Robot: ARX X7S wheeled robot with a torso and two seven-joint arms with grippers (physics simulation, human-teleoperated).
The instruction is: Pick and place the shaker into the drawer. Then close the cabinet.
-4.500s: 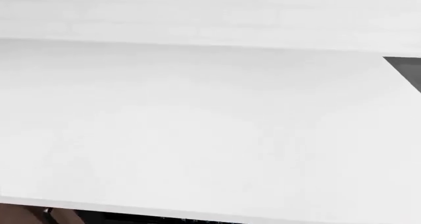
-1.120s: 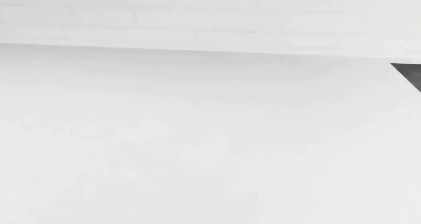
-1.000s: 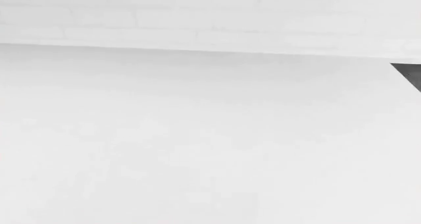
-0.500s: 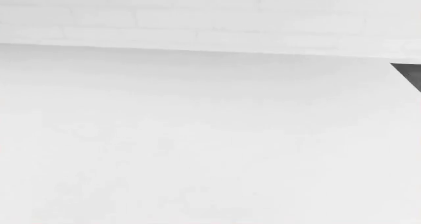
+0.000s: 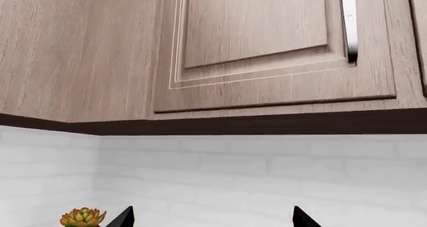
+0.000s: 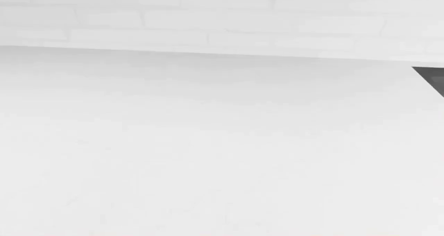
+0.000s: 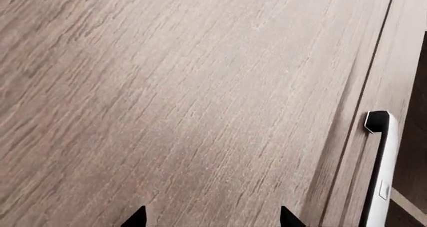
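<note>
The shaker is not in any view. In the right wrist view my right gripper (image 7: 212, 220) is open and empty, and only its two dark fingertips (image 7: 137, 218) show. It is close in front of a plain flat brown wood-grain panel (image 7: 180, 97); I cannot tell whether this is the drawer front. In the left wrist view my left gripper (image 5: 212, 220) is open and empty, its fingertips (image 5: 125, 218) wide apart. It points at a white brick backsplash (image 5: 267, 177) under panelled upper cabinet doors (image 5: 260, 42). Neither gripper shows in the head view.
A pale bar handle (image 7: 381, 172) sits on a narrow panel beside the flat wood one. A small succulent (image 5: 83, 218) stands by the backsplash. The head view shows a white countertop (image 6: 208, 153), the brick wall (image 6: 208, 17) and a dark corner (image 6: 433, 80) at the right.
Since 4.5 s ago the head view has shifted, so the counter's front edge has dropped out of sight and more wall shows. Nothing visible has changed over the last second.
</note>
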